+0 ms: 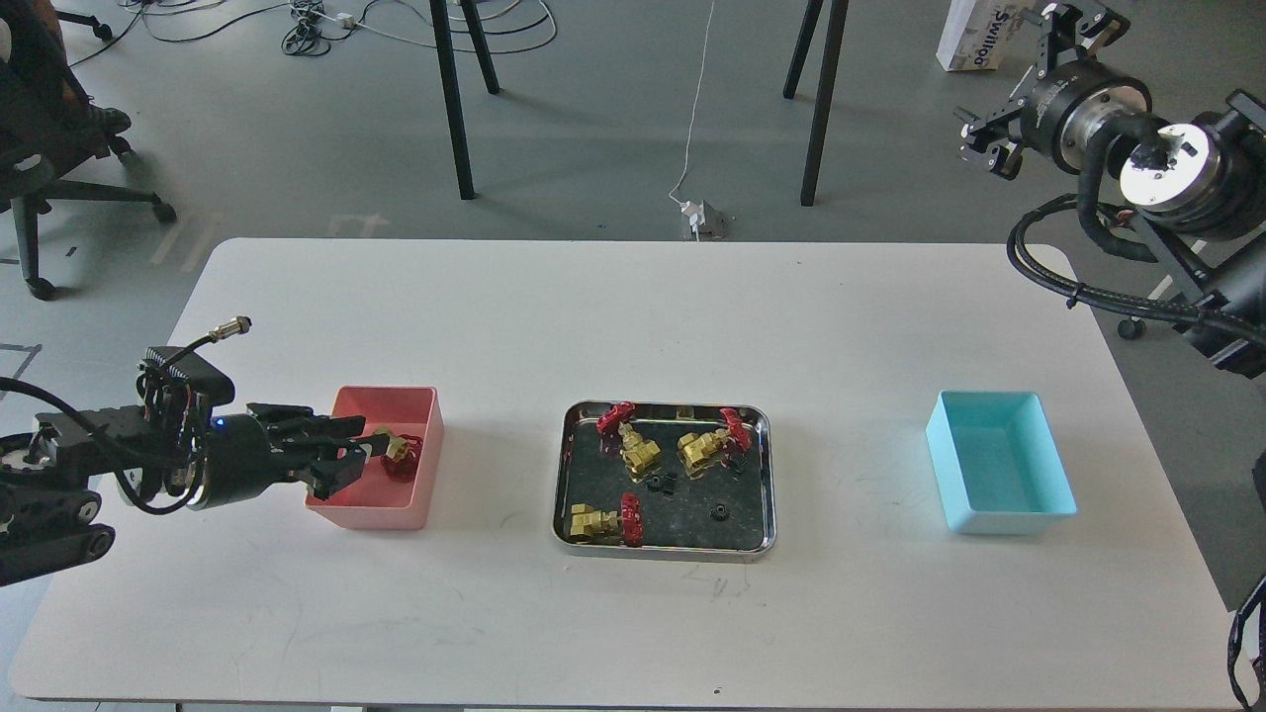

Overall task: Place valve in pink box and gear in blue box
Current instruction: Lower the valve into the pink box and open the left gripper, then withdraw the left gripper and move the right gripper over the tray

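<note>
One valve (pixel 398 455) lies inside the pink box (pixel 371 516) at the left of the table. My left gripper (pixel 346 452) is over the box's left edge, just left of that valve, open and empty. Three more valves (pixel 633 447) lie in a shiny steel tray (pixel 668 552) at the table's middle, with tiny black gears (pixel 661 483) between them. The blue box (pixel 1009 518) stands at the right and looks empty. My right gripper (pixel 1011 77) is open and empty, raised high beyond the table's far right corner.
Black table legs (pixel 453 99) and cables lie on the floor behind the table. An office chair (pixel 49 148) is at the far left. My right arm's hoses (pixel 1088 287) hang over the table's right far corner.
</note>
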`<control>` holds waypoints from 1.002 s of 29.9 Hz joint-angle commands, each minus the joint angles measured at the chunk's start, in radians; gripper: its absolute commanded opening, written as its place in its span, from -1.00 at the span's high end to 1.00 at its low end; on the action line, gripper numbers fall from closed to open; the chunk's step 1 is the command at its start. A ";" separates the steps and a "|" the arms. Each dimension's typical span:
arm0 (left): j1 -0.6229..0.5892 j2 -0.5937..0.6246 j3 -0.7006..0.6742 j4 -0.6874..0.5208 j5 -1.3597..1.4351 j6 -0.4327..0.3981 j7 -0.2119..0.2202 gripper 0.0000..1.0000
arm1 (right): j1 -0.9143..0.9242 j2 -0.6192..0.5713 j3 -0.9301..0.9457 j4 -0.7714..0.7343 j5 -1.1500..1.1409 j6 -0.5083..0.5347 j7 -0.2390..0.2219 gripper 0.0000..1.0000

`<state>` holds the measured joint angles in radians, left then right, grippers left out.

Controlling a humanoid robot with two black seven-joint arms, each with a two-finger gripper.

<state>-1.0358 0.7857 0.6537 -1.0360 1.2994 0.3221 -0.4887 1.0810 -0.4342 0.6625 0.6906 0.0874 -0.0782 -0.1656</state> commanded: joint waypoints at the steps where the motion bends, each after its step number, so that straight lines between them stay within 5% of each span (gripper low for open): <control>1: -0.004 0.003 0.000 -0.001 0.000 0.000 0.000 0.03 | -0.004 -0.001 0.000 0.001 0.000 0.000 0.000 -1.00; 8: -0.010 0.032 -0.179 -0.016 -0.018 -0.046 0.000 -0.30 | -0.006 -0.004 -0.003 0.001 -0.002 0.003 0.001 -1.00; 17: 0.048 0.073 -0.718 -0.220 -0.434 -0.386 0.000 -0.45 | 0.010 -0.012 -0.067 0.046 -0.282 0.156 0.050 -1.00; 23: 0.111 -0.101 -0.977 -0.277 -0.744 -0.552 0.000 -0.50 | -0.003 -0.099 -0.200 0.324 -0.737 0.283 0.069 -1.00; 30: 0.220 -0.288 -1.201 -0.268 -0.950 -0.621 0.000 -0.60 | 0.060 -0.285 -0.425 0.650 -0.920 0.567 0.078 -1.00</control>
<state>-0.8674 0.5723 -0.4561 -1.3079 0.4050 -0.2827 -0.4885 1.1095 -0.6329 0.3150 1.2153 -0.7383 0.3704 -0.0880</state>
